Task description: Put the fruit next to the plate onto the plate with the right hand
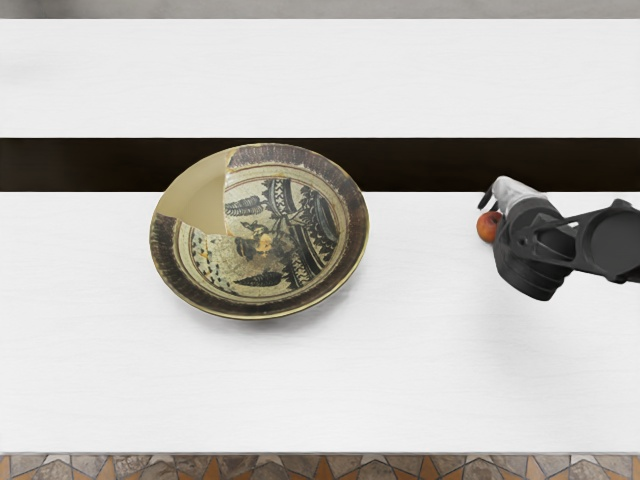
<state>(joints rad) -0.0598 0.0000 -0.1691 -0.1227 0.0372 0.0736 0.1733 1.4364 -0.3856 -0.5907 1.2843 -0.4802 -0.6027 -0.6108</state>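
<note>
Item: fruit (487, 228), on the table (300, 400), well right of the plate (160, 245), half hidden by our right hand (528, 250). Grip: we cannot tell. Risk: round fruit may roll away if nudged, or drop over the long carry.

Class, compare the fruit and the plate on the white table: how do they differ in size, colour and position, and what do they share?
Size: the plate is far larger than the small fruit.
Colour: the fruit is plain red-orange; the plate is brown and cream with dark patterns.
Position: the plate lies in full view left of centre; the fruit lies far right, partly hidden by the right hand.
Shared: both are round and sit on the white table.
</note>
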